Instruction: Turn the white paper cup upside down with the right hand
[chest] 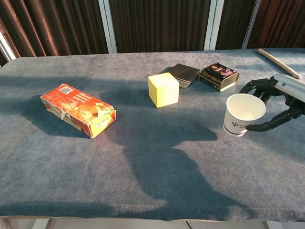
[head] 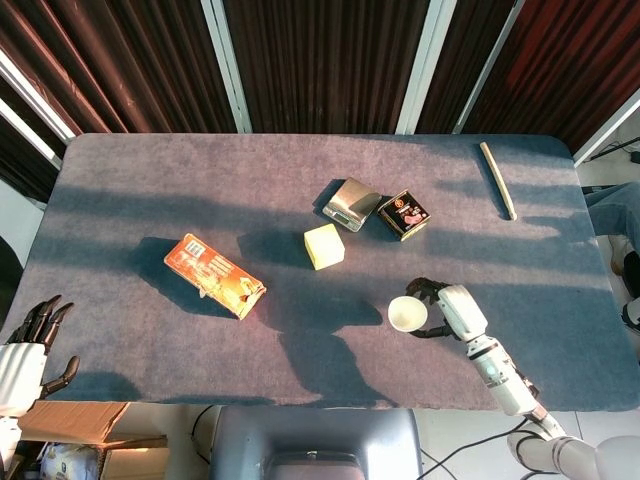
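Right hand (chest: 281,102) clamped round the white paper cup (chest: 243,113), mouth tipped up off the bench (chest: 143,181) — grasp made, full inversion and set-down left to do

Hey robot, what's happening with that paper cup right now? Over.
Right hand grips white paper cup, tilted, mouth not yet down. Left hand open, off table's edge. Yellow block well apart, nothing in the way.
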